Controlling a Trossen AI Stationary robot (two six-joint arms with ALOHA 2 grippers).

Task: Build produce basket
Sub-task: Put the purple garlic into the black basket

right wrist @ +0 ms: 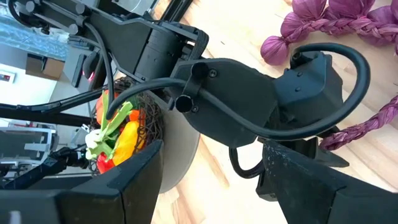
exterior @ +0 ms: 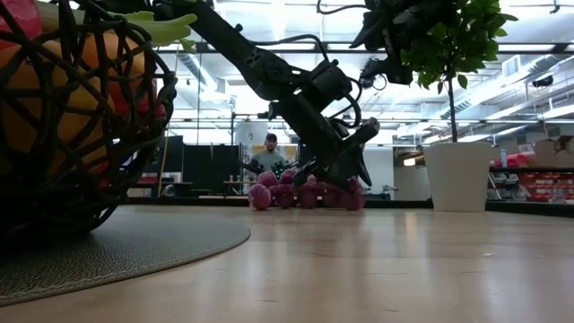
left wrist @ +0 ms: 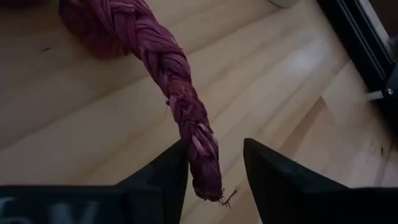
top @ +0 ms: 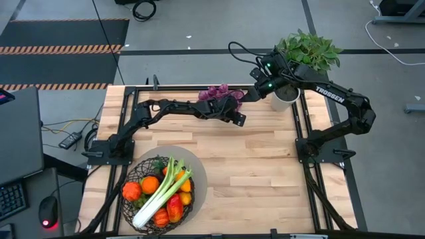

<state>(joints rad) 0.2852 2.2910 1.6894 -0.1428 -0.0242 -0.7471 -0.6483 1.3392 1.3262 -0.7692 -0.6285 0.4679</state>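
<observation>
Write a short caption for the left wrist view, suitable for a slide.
Left claw, fingers open, straddles the braided purple stem of the string of red onions on the wooden table.

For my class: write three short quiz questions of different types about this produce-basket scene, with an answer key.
1. True or false: the purple onions already lie in the basket.
2. The left gripper has its fingers around the onions': A) braided stem B) round bulbs C) neither.
3. Fill in: the right gripper hovers beside the potted ____.

Key: 1 false, they lie on the table. 2 A. 3 plant.
</observation>
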